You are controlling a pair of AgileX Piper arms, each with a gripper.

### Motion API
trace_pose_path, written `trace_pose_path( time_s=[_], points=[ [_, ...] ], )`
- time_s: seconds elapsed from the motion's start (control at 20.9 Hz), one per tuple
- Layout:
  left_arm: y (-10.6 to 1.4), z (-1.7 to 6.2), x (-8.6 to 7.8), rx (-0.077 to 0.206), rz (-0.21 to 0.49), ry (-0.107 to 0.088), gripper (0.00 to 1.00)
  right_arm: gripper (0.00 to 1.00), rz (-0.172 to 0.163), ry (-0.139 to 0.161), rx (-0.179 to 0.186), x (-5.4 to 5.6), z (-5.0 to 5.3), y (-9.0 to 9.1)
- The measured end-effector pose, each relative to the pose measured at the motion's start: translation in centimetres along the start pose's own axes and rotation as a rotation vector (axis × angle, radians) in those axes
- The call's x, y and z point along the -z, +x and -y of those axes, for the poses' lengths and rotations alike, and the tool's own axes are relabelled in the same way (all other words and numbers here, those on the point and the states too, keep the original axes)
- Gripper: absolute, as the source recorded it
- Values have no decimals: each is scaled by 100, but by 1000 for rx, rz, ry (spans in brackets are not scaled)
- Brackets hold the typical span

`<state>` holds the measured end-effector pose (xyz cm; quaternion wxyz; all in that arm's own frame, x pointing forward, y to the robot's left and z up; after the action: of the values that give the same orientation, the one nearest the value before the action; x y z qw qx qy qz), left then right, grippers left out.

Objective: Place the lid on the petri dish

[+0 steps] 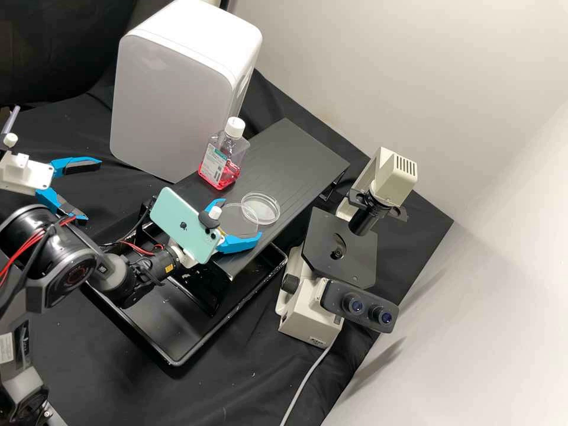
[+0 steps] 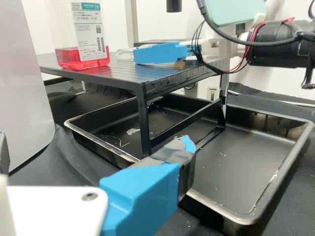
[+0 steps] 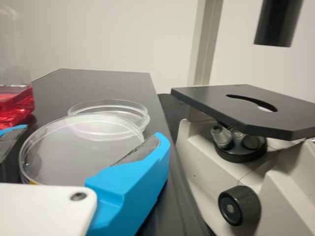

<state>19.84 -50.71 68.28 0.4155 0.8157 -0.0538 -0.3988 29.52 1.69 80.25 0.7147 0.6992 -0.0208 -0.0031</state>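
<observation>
Lid (image 3: 74, 152) pinched in the right gripper (image 1: 239, 219), just near-left of the petri dish (image 1: 261, 207); left gripper (image 1: 89, 190) spread wide, empty.

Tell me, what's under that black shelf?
A black tray. The near legs of the shelf stand in it, and pale smudges mark its floor. From above, the shelf covers the tray's far end.

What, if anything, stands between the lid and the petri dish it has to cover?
Nothing visible does. The lid, held in the right gripper, is beside the petri dish on the raised shelf; the pink flask stands off to one side.
</observation>
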Motion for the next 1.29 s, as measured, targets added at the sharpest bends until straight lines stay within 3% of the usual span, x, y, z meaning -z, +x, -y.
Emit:
trace_pose_path(
  time_s=[0.14,0.38,0.67,0.91,1.15,1.29],
  points=[
    [0,0,0,0,0,0,100,0,6,5,-22,0,-90,-16],
    [0,0,0,0,0,0,100,0,-16,19,-59,80,-220,73],
    [0,0,0,0,0,0,100,0,-30,26,-70,181,-313,249],
    [3,3,-15,1,6,1,100,0,-7,28,-43,164,-283,423],
    [5,11,-12,5,6,0,100,0,58,38,-18,79,-208,591],
    [7,16,-11,7,5,-1,100,0,61,38,-21,79,-180,661]
  ],
)
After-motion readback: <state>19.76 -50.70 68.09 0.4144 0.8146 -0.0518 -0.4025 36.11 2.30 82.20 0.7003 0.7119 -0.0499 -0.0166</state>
